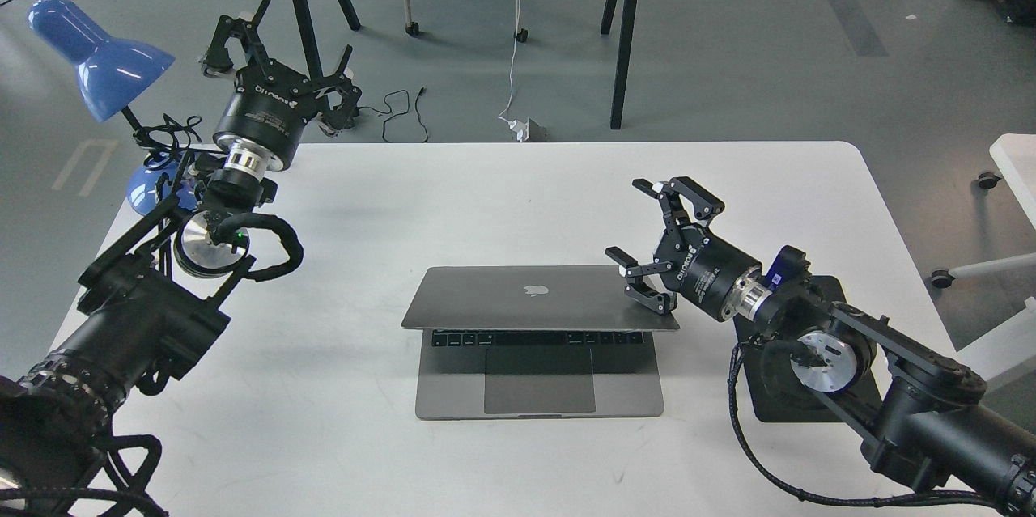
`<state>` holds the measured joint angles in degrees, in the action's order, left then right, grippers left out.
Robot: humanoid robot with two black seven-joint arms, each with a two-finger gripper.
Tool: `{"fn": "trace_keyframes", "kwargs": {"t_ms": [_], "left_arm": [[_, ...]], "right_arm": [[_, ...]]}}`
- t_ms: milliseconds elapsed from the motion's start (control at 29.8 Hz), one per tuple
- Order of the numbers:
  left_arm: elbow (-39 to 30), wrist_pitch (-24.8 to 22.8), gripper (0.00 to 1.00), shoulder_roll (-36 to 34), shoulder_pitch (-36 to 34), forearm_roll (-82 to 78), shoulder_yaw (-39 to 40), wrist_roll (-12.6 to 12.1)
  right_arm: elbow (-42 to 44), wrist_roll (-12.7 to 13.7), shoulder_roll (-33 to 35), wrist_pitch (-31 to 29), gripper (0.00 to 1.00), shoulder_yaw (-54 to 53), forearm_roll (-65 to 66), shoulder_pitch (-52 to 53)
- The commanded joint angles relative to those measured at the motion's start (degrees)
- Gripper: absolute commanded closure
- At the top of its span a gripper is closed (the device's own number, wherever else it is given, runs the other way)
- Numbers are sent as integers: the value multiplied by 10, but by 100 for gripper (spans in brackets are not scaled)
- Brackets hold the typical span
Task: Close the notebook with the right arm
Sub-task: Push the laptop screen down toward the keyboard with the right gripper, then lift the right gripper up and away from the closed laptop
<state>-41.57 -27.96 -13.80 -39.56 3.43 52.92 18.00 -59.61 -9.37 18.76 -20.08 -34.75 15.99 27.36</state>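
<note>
Two black arms of ours reach over the white table, one from each side. Our right arm comes in from the near right, and its gripper sits at the right edge of the notebook, jaws released and spread wide. The lower finger appears to touch the lid near its right corner, though we cannot tell for sure; the upper finger stands clear above the table.

The notebook lies at the middle of the table, slightly nearer than centre. Its lid is tilted far down over the base, so that the pale apple logo faces up at us and only a thin row of keys and the trackpad show below the lid's front edge.

A flat black mousepad lies under our right arm, just right of the notebook. Our left arm rises at the far left corner, well apart from the notebook, and its gripper hangs past the table's far edge with jaws released, grasping nothing. A blue desk lamp stands just left of it. Beyond the table, black trestle legs and a white cable stand on the grey floor.
</note>
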Motion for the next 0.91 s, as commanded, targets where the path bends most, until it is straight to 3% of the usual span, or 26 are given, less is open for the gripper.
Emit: {"fn": "trace_keyframes", "kwargs": {"t_ms": [0, 874], "left_arm": [[0, 0, 0, 0, 0, 0, 0, 0], [0, 0, 0, 0, 0, 0, 0, 0]], "right_arm": [[3, 0, -2, 2, 0, 21, 38, -4], [5, 0, 0, 43, 0, 86, 82, -20]]}}
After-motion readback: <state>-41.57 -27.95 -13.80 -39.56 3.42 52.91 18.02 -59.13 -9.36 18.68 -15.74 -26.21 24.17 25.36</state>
